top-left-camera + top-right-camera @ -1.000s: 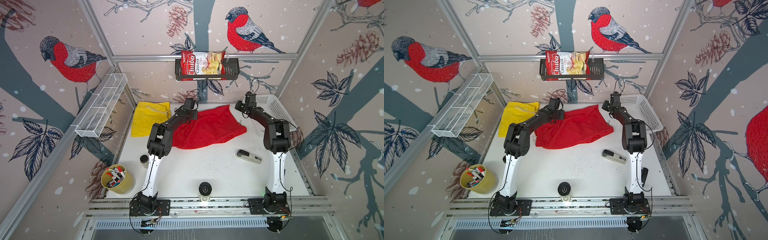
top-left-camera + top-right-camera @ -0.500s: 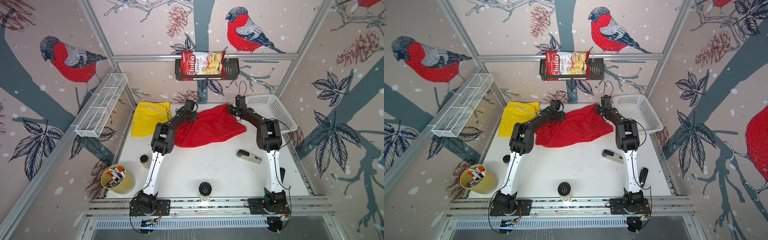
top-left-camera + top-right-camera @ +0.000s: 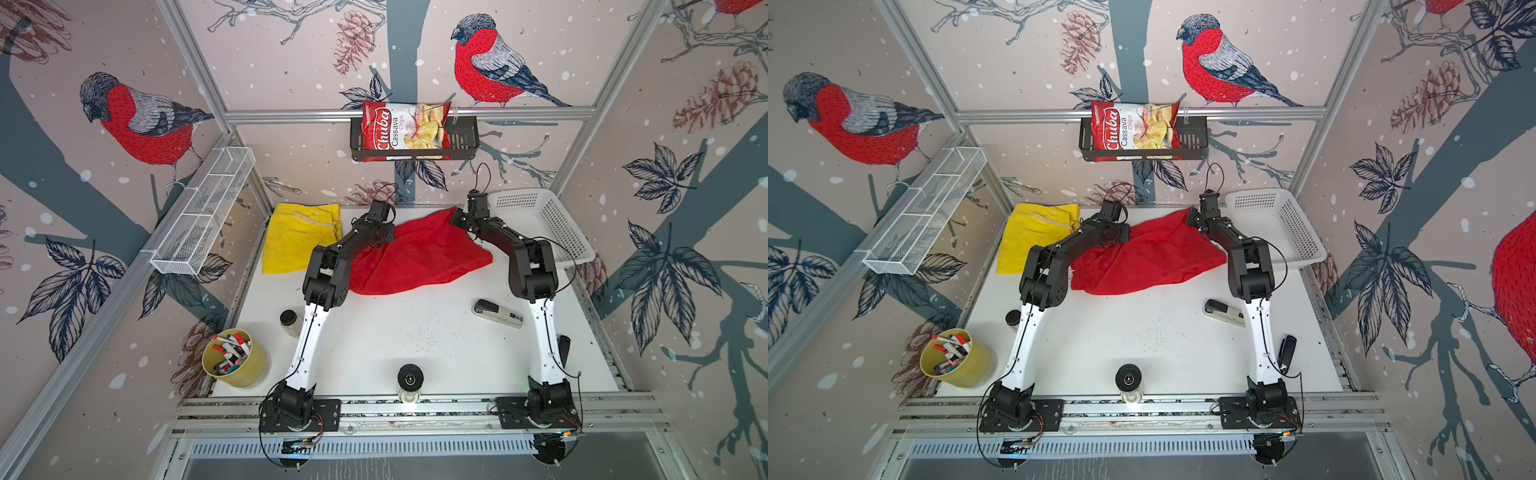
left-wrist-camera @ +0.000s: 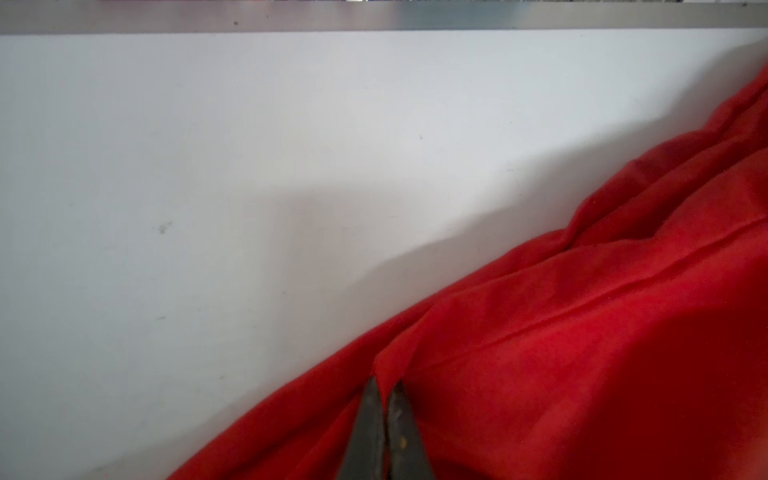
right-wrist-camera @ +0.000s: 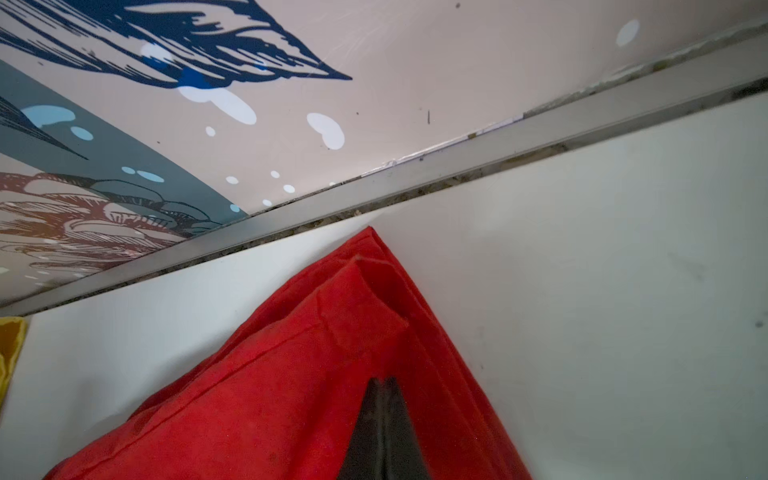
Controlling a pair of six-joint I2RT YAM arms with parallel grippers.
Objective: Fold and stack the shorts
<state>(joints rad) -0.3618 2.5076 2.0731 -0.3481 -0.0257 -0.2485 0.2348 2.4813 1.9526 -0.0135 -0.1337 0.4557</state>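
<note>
Red shorts: crumpled at the back of the table, between both arms.
Yellow shorts: back left corner, apart from both jaws.
Left gripper: jaws pinch a fold at the red shorts' left edge.
Right gripper: jaws pressed together over the red shorts' back corner; whether they catch cloth, cannot tell.

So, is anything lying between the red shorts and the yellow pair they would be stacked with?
Nothing visible does. The red shorts and yellow shorts lie side by side at the far end of the table; only the left arm reaches over the narrow gap, hiding part of it.
</note>
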